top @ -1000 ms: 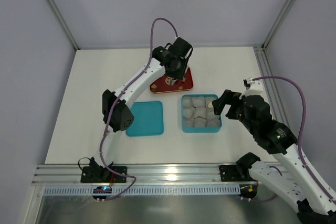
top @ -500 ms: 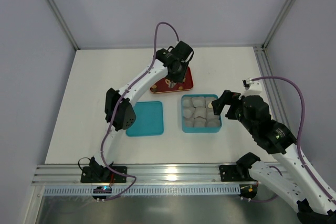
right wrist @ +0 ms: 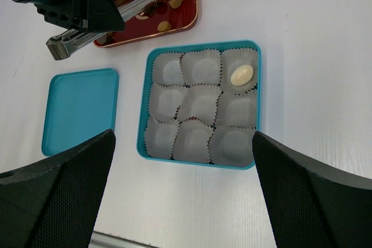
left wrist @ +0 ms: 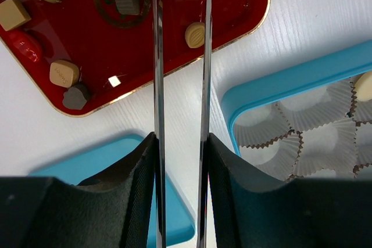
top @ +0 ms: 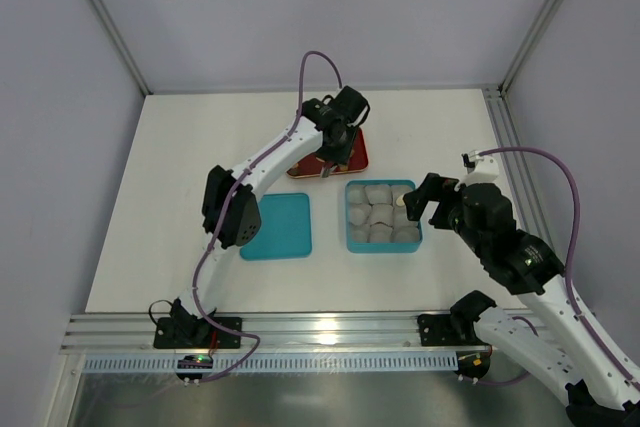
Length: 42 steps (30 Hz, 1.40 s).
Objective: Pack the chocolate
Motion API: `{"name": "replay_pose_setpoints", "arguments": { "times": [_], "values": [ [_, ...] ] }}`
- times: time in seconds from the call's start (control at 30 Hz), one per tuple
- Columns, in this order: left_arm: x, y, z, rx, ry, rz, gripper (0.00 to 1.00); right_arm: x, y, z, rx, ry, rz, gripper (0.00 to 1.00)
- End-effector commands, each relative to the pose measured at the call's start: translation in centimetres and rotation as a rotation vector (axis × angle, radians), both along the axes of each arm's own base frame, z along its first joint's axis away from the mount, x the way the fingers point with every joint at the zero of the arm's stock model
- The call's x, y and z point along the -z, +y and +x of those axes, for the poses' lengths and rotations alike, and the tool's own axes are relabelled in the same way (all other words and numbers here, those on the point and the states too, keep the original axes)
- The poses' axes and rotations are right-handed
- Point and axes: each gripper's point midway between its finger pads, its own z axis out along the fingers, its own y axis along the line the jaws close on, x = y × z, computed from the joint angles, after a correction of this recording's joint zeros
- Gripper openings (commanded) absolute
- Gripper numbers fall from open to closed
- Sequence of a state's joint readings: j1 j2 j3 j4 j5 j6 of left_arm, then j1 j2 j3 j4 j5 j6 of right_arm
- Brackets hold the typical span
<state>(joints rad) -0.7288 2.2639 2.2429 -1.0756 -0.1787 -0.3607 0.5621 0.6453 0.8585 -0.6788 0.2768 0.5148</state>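
Left end effector [left wrist: 180,143] pinches metal tongs [left wrist: 157,56] over tiny tan, cream and dark brown chocolates [left wrist: 195,34] on red tray [left wrist: 238,4].

- red rectangular tray [left wrist: 145,45]: glossy lacquered finish, reflective, gilt edge
- thin metal tongs [left wrist: 157,85]: polished, mirror-bright
- left claw [left wrist: 180,149]: black pads, matt, finely ribbed
- teal square box [right wrist: 197,45], teal flat lid [right wrist: 78,108]: smooth plastic, low sheen
- pale pleated cups [right wrist: 200,103]: crinkled paper
- white counter [left wrist: 325,15]: matt, faintly grained
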Motion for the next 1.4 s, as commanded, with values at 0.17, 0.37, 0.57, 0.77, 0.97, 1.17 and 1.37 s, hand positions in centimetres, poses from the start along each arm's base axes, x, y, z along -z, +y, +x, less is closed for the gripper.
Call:
{"name": "replay_pose_setpoints", "arguments": {
  "times": [0.17, 0.37, 0.57, 0.77, 0.97, 1.17, 1.37],
  "values": [
    [-1.5, -1.0, 0.5, 0.008, -0.041, -0.056, 0.38, -0.7, 0.1, 0.2, -0.001, -0.031, 0.016, 1.00],
    [-1.8, -0.9, 0.3, 0.009, -0.038, -0.057, 0.38, -0.6, 0.1, 0.2, 0.002, -0.029, 0.018, 1.00],
    [-1.9, -1.2, 0.0, 0.028, -0.036, -0.057, 0.38, -0.7, 0.2, 0.2, 0.000, -0.029, 0.022, 1.00],
    [-2.0, -1.4, -0.2, 0.038, -0.033, -0.059, 0.39, -0.5, 0.2, 0.1, 0.002, -0.025, 0.019, 1.00],
    [-2.0, -1.4, -0.4, 0.040, -0.030, -0.055, 0.40, -0.5, 0.2, 0.2, 0.001, -0.027, 0.018, 1.00],
    [-1.8, -1.2, -0.4, 0.038, -0.025, -0.045, 0.39, -0.4, 0.2, 0.2, 0.000, -0.024, 0.021, 1.00],
    [-1.8, -1.1, -0.5, 0.039, -0.024, -0.041, 0.37, -0.1, 0.3, 0.2, -0.001, -0.018, 0.020, 1.00]
  ]
}}
